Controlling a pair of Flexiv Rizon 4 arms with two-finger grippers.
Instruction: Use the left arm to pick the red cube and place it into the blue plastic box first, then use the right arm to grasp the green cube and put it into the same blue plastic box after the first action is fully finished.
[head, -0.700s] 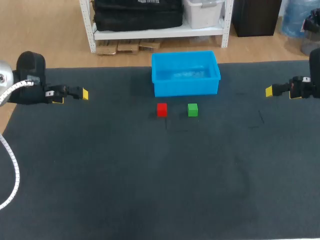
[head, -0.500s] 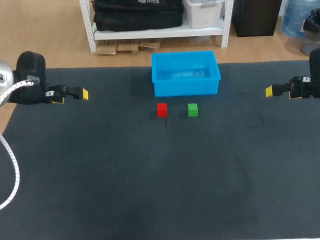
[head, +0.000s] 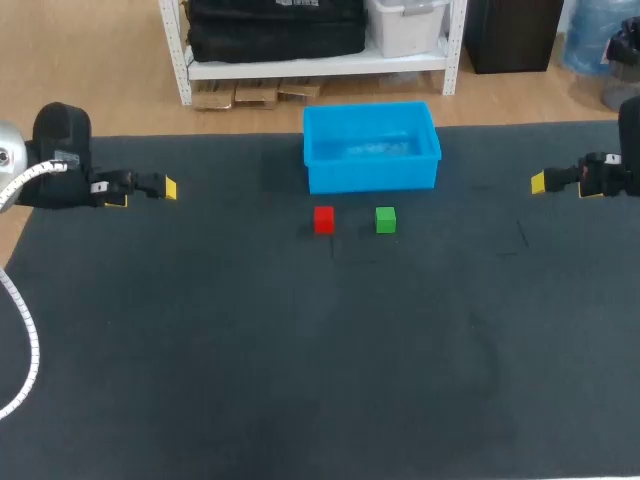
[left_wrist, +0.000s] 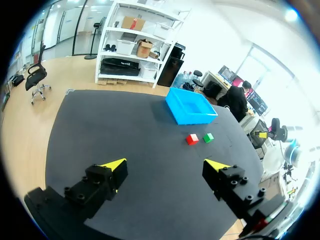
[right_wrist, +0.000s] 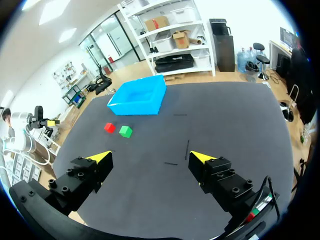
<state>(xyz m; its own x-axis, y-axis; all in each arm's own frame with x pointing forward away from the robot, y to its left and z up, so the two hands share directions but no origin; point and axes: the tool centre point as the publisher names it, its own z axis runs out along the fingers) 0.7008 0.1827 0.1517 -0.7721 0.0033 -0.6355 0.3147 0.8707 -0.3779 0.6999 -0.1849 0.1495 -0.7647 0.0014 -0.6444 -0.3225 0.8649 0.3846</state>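
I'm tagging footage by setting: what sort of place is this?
Probably a robot lab test bench: left gripper and right gripper flank a dark table with a red cube, green cube and blue plastic box set out.

Head overhead; wrists opposed, sharing blue box

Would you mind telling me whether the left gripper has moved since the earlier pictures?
No. The left gripper sits at the same spot relative to the blue plastic box.
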